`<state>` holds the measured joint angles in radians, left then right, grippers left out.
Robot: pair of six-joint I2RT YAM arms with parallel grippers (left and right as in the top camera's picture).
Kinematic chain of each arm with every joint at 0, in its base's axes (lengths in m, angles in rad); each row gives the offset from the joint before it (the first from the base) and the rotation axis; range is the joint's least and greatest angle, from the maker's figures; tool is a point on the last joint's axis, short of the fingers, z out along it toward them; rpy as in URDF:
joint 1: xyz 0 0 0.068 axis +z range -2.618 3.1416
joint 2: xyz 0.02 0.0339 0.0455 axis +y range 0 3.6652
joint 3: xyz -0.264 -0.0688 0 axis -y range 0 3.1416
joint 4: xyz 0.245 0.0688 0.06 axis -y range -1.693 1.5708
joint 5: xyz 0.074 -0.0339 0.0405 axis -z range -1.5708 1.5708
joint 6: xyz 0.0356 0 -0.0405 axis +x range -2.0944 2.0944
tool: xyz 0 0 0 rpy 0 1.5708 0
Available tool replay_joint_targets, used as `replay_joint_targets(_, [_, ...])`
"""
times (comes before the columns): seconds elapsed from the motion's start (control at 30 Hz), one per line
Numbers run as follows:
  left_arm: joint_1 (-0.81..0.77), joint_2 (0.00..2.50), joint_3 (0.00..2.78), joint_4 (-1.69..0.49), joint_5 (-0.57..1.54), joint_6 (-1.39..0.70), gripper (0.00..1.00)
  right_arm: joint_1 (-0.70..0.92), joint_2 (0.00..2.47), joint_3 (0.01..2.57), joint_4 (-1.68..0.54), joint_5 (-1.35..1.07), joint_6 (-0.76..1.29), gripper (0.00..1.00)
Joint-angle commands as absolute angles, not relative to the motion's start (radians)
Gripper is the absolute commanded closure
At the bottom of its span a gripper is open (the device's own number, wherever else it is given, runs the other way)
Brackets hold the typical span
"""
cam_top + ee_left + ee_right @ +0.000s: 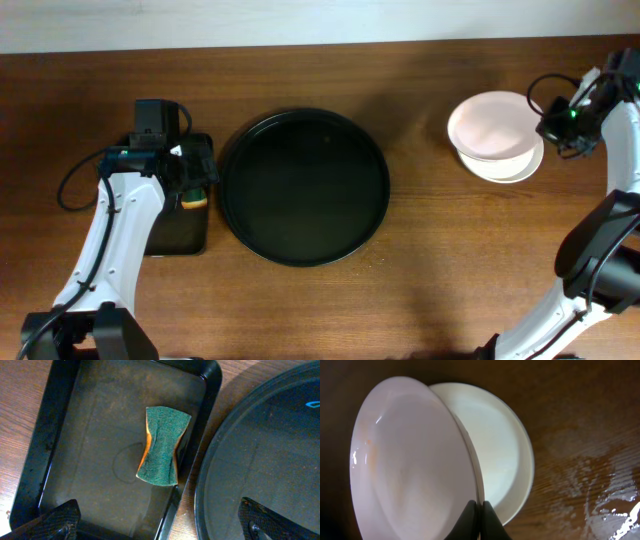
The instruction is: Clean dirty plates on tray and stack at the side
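1. From above: one white plate sits on the table [420, 300], the other held tilted above it, well right of the round black tray [303, 187].
2. Left wrist: the left gripper [160, 525] is spread wide over a green sponge [162, 445] — holding nothing.
3. Right wrist: the right gripper [481, 520] pinches the rim of the tilted top plate [410, 460].

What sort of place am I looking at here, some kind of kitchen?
Probably a robot test bench staged for dishwashing, not a real kitchen: a wooden table, a sponge in a small tray, white plates near a round black tray.
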<state>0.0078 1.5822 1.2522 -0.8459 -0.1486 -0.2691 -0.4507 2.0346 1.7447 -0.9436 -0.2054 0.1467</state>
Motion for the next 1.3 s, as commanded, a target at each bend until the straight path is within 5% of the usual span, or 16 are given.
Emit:
replay_joint_targets(0.0, [0.01, 1.578, 1.247, -0.847, -0.146, -0.265, 0.01, -0.474, 2.051, 1.694, -0.893, -0.212, 0.138, 0.96])
replay_joint_targets(0.1, [0.01, 1.578, 1.247, -0.847, -0.146, -0.265, 0.01, -0.472, 2.056, 1.674, -0.872, -0.186, 0.135, 0.96])
replay_joint_targets(0.17, [0.01, 1.578, 1.247, -0.847, -0.146, -0.265, 0.01, -0.472, 2.055, 1.674, -0.871, -0.144, 0.136, 0.68])
replay_joint_targets(0.2, [0.01, 1.578, 1.247, -0.847, -0.146, -0.265, 0.01, -0.472, 2.054, 1.676, -0.88, -0.126, 0.136, 0.33])
replay_joint_targets(0.27, [0.01, 1.578, 1.247, -0.847, -0.146, -0.265, 0.01, -0.472, 2.041, 1.711, -0.926, -0.126, 0.136, 0.17])
replay_joint_targets(0.53, [0.01, 1.578, 1.247, -0.847, -0.146, -0.265, 0.01, -0.326, 1.973, 2.119, -1.429, -0.336, -0.081, 0.01])
replay_joint_targets(1.03, [0.01, 1.578, 1.247, -0.847, -0.146, -0.265, 0.01, -0.229, 1.979, 2.117, -1.433, -0.329, -0.081, 0.01])
replay_joint_targets(1.27, [0.01, 1.578, 1.247, -0.847, -0.146, -0.265, 0.01, -0.227, 1.543, 2.117, -1.391, -0.291, -0.082, 0.01])
